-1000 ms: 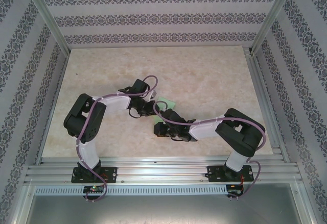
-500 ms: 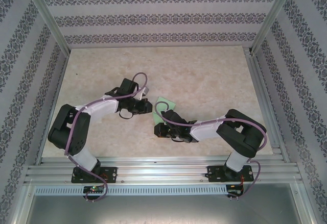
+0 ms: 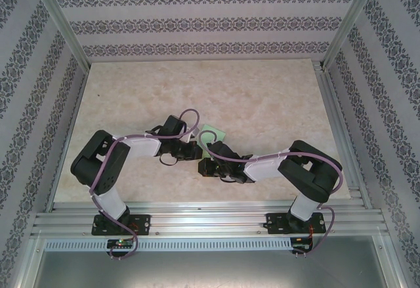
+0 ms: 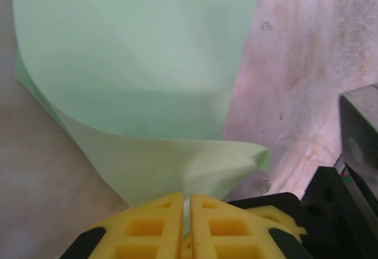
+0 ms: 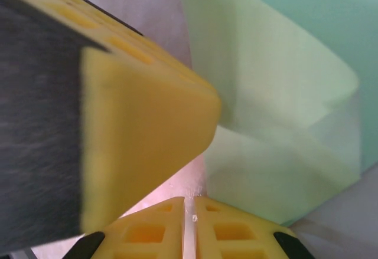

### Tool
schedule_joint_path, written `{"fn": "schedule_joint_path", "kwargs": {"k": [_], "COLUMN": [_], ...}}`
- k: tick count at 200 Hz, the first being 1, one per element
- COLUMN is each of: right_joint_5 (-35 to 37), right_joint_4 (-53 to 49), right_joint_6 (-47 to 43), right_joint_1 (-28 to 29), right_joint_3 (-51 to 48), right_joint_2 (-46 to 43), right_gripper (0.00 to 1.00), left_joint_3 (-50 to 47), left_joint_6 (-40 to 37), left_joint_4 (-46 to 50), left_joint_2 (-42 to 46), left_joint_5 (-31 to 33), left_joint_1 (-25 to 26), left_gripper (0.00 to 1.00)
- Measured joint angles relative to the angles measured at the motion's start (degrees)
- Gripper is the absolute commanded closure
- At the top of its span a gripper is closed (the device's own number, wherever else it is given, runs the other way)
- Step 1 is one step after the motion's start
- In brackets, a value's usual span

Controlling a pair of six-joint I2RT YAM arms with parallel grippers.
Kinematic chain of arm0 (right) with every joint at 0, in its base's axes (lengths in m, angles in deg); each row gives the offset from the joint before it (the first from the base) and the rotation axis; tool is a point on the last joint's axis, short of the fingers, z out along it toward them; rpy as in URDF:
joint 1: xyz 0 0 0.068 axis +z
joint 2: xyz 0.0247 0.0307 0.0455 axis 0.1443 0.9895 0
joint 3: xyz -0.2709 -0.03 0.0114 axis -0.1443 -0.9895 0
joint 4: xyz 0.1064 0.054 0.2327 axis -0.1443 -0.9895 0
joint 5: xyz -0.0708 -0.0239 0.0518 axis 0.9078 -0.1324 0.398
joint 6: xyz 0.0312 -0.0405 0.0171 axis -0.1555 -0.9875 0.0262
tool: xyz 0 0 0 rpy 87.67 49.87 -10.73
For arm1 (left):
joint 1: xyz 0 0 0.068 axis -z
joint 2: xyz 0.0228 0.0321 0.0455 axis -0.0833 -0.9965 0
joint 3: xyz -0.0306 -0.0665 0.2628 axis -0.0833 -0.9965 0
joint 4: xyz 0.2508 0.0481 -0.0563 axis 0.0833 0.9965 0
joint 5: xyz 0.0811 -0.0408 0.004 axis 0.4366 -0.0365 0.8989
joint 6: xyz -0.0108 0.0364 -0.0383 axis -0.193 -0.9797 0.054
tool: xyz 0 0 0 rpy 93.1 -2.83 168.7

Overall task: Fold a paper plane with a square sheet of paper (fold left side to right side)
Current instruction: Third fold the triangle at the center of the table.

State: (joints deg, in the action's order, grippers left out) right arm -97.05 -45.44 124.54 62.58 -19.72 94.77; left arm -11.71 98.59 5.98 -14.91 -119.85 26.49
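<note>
Two arms meet near the middle of the bench, and between their wrists we see the square sheet of paper. It is light mint green, plain and unmarked. From above only its far corner shows past the black wrists. Most of it lies flat on the marbled surface.

In the left wrist view, the near part of the sheet curls up off the bench in a soft roll. That roll runs down into the slit between the left fingers, which are clenched on the paper's edge.

The right fingers are pressed together with only a hairline between them. The curled paper comes down to just above their tips, but we cannot tell whether any of it is pinched there. One left finger stands close beside them in the right wrist view, so the two sets of fingers are nearly touching.

The bench has open surface at the far side and out to both sides of the arms. Aluminium rails run along its near edge, and patterned walls close off the other three sides. A purple cable loops up over the left wrist, just beside the paper.
</note>
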Motion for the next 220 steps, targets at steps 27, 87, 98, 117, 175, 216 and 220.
{"fn": "schedule_joint_path", "kwargs": {"k": [27, 87, 98, 117, 175, 216, 220], "right_joint_5": [0.0, 0.0, 0.0, 0.0, 0.0, 0.2, 0.2], "right_joint_4": [-0.1, -0.8, -0.8, -0.8, -1.2, -1.8, -1.8], "right_joint_6": [0.0, 0.0, 0.0, 0.0, 0.0, 0.0, 0.0], "right_joint_1": [0.0, 0.0, 0.0, 0.0, 0.0, 0.0, 0.0], "right_joint_3": [0.0, 0.2, 0.3, 0.3, 0.2, -0.1, -0.1], "right_joint_2": [0.0, 0.0, 0.0, 0.0, -0.3, -0.8, -0.8], "right_gripper": [0.87, 0.87, 0.87, 0.87, 0.87, 0.87, 0.87], "left_joint_3": [0.5, 3.6, 4.3, 5.7, 9.0, 11.4, 11.7], "left_joint_6": [0.0, -2.1, -2.8, -3.9, -6.4, -8.0, -8.2], "left_joint_4": [-0.5, -0.6, -0.5, -0.1, 2.5, 5.1, 5.3], "left_joint_2": [-2.3, -3.3, -3.5, -4.4, -6.8, -8.1, -8.3], "left_joint_5": [0.8, 6.3, 7.8, 10.0, 10.7, 9.8, 9.8], "left_joint_1": [0.0, 0.0, 0.0, 0.0, 0.0, -0.5, -0.5], "left_gripper": [0.90, 0.90, 0.90, 0.90, 0.90, 0.89, 0.89]}}
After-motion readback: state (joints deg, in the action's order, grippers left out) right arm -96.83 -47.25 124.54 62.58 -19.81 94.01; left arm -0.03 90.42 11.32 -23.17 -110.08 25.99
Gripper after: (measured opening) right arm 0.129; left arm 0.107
